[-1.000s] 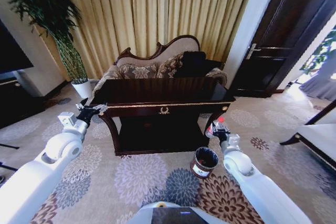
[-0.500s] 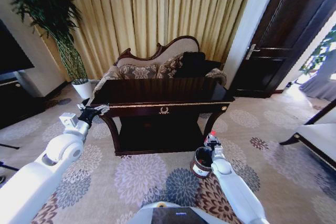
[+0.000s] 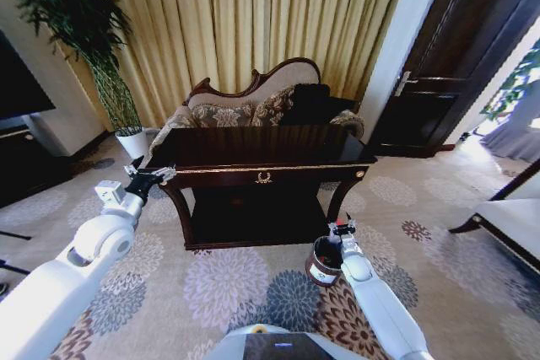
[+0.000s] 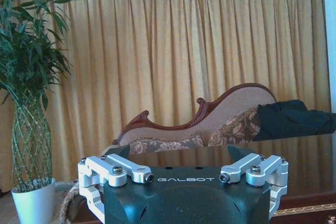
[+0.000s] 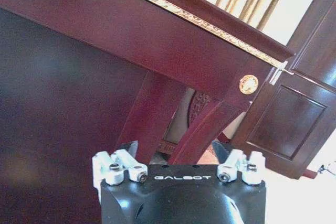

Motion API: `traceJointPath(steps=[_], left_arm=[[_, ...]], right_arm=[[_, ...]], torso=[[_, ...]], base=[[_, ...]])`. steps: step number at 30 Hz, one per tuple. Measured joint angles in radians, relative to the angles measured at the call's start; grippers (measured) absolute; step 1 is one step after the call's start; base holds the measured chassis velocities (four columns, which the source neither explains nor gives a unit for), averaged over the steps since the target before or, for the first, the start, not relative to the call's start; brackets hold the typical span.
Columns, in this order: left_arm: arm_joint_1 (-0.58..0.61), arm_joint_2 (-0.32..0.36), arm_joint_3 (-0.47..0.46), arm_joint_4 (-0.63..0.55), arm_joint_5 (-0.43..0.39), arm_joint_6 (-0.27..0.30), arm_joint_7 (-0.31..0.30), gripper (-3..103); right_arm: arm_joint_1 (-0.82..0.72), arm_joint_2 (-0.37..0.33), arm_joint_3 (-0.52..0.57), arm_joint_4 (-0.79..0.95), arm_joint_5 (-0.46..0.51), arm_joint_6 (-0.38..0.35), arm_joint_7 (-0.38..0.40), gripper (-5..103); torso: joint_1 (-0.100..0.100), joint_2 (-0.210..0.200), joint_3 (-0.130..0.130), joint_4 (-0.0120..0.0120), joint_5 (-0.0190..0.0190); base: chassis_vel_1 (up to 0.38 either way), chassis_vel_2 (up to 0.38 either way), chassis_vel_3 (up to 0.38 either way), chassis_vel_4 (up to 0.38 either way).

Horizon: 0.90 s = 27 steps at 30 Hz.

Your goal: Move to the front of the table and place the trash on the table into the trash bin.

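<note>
Right gripper [image 3: 341,229]: jaws spread, empty, above the trash bin [image 3: 326,260] rim.
Left gripper [image 3: 145,180]: beside the desk's [image 3: 263,176] front-left corner, jaws state unclear.

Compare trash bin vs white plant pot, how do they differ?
Colour: the trash bin is dark brown with a white label; the plant pot is plain white. Contents: the pot holds a tall plant; the bin is open-topped. Place: the bin stands by the table's right front leg, under the right pincer; the pot beyond the table's left end. Both are round, on the floor.
</note>
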Motion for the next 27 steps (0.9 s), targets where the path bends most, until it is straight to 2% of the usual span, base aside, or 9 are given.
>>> traceJointPath(steps=[3, 5, 10, 12, 15, 18, 19, 21, 27], left_arm=[[-0.002, -0.002, 0.005, 0.0, 0.002, 0.0, -0.002, 100], [-0.002, -0.003, 0.005, 0.0, 0.002, 0.0, -0.003, 100], [0.003, -0.007, 0.001, -0.003, 0.024, -0.001, -0.006, 100], [0.005, -0.016, 0.003, 0.018, 0.077, -0.032, -0.002, 100], [0.003, -0.025, 0.009, 0.047, 0.116, -0.061, 0.001, 100], [0.007, -0.043, -0.007, 0.109, 0.12, -0.077, 0.032, 100], [0.007, -0.043, -0.007, 0.109, 0.12, -0.077, 0.032, 100], [0.007, -0.032, -0.034, 0.145, 0.09, -0.069, 0.057, 100], [-0.007, -0.006, -0.081, 0.169, 0.018, 0.024, 0.086, 100]], right_arm=[[-0.002, -0.009, -0.003, 0.024, 0.03, 0.0, 0.013, 96], [-0.003, -0.012, -0.003, 0.034, 0.039, 0.0, 0.017, 96], [-0.04, -0.078, -0.007, 0.249, 0.224, -0.097, 0.054, 100], [-0.085, -0.15, -0.006, 0.479, 0.407, -0.215, 0.109, 100], [-0.107, -0.195, 0.003, 0.602, 0.497, -0.257, 0.149, 100], [-0.151, -0.362, 0.056, 0.833, 0.661, -0.327, 0.235, 100], [-0.151, -0.362, 0.056, 0.833, 0.661, -0.327, 0.235, 100], [-0.163, -0.447, 0.115, 0.882, 0.73, -0.345, 0.261, 100], [-0.176, -0.483, 0.17, 0.882, 0.762, -0.356, 0.272, 100]], torso=[[0.0, 0.0, 0.0, 0.0003, 0.0001], [0.0, 0.0, 0.0, 0.0003, 0.0002], [0.0, 0.0, 0.0, 0.0003, 0.0003], [0.0, 0.0, 0.0, 0.0002, 0.0001], [0.0, 0.0, 0.0, 0.0002, 0.0003], [0.0, 0.0, 0.0, -0.0001, -0.0002], [0.0, 0.0, 0.0, -0.0001, -0.0002], [0.0, 0.0, 0.0, 0.0002, -0.0003], [0.0, 0.0, 0.0, 0.0, 0.0]], base=[[0.0, 0.0, 0.0, 0.0], [0.0, 0.0, 0.0, 0.0], [0.0, 0.0, 0.0, 0.0], [0.0, 0.0, 0.0, 0.0], [0.0, 0.0, 0.0, 0.0], [0.0, 0.0, 0.0, 0.0], [0.0, 0.0, 0.0, 0.0], [0.0, 0.0, 0.0, 0.0], [0.0, 0.0, 0.0, 0.0]])
